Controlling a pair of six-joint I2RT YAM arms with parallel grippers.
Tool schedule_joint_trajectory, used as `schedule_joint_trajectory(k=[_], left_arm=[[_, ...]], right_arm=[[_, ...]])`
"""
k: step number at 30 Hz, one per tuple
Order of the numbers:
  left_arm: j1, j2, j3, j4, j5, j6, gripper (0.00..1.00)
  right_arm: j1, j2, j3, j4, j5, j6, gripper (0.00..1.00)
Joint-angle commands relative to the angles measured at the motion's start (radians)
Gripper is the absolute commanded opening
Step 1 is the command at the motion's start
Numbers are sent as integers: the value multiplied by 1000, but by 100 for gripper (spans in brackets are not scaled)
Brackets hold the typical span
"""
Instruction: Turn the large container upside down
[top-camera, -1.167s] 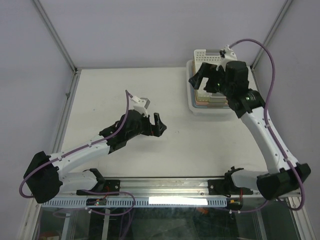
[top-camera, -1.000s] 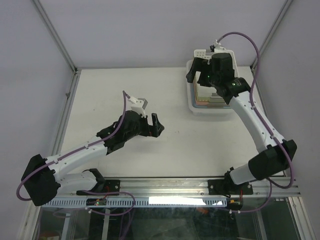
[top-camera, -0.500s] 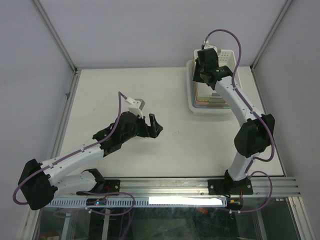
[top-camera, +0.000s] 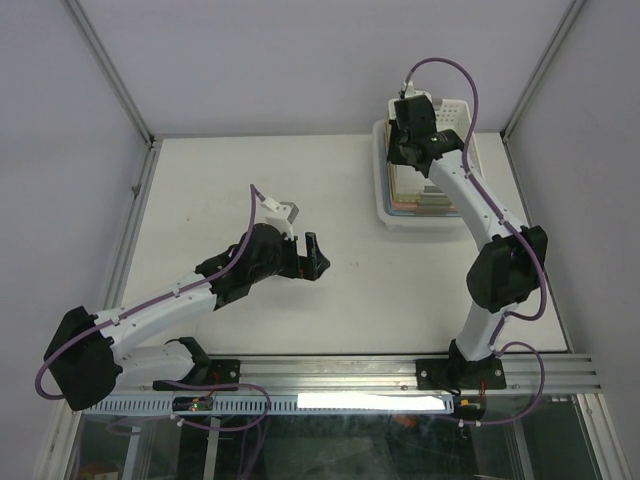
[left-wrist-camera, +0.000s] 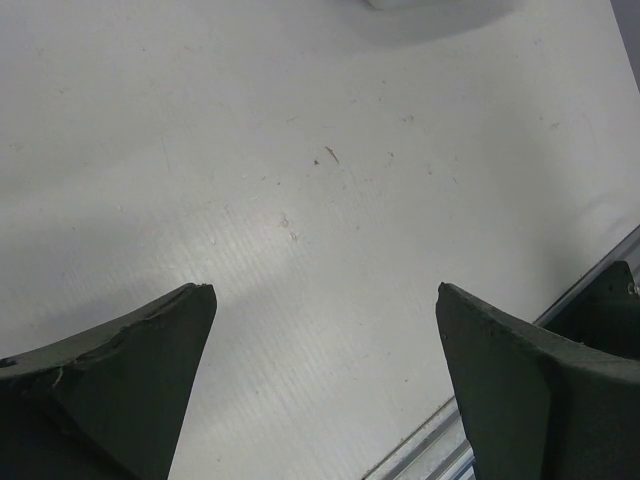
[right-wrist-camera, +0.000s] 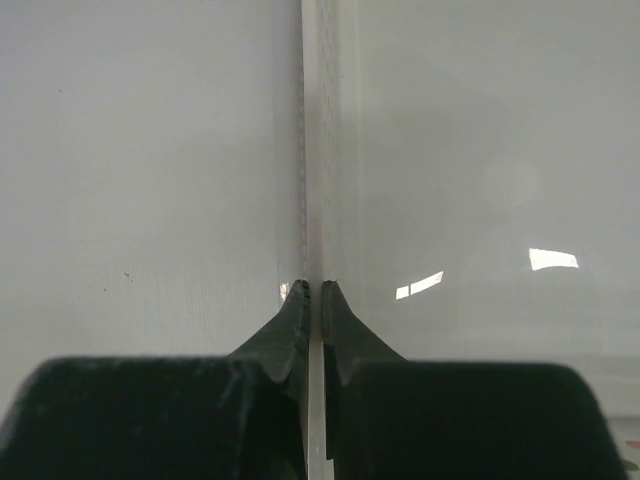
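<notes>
The large container (top-camera: 425, 221) is a white tub at the table's back right, standing open side up. My right gripper (top-camera: 405, 138) reaches over the left rim of the white basket inside it. In the right wrist view that gripper (right-wrist-camera: 312, 288) is shut on the basket's thin white wall (right-wrist-camera: 312, 150), which runs straight up between the fingertips. My left gripper (top-camera: 315, 255) hovers over the middle of the table, well left of the tub. Its jaws stand wide open in the left wrist view (left-wrist-camera: 325, 300), with only bare table between them.
Coloured baskets sit nested inside the tub. A white perforated basket (top-camera: 458, 108) sits on top of them. Grey walls and metal posts enclose the table, and a metal rail (top-camera: 330, 375) runs along the near edge.
The right arm has stretched toward the white basket's left rim and its jaws have gone from open to shut on the wall. The left arm has only shifted slightly.
</notes>
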Motion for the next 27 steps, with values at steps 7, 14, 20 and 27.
schedule_joint_trajectory(k=[7, 14, 20, 27], left_arm=[[8, -16, 31, 59, 22, -4, 99], [-2, 27, 73, 67, 117, -19, 99], [-6, 0, 86, 62, 70, -22, 99], [96, -83, 185, -157, -58, -59, 99]], right_arm=[[-7, -248, 78, -1, 22, -58, 0], [-7, -454, -22, 130, -24, -38, 0], [-7, -531, -19, 149, -132, -5, 0], [-7, -584, -31, 210, -369, 102, 0]])
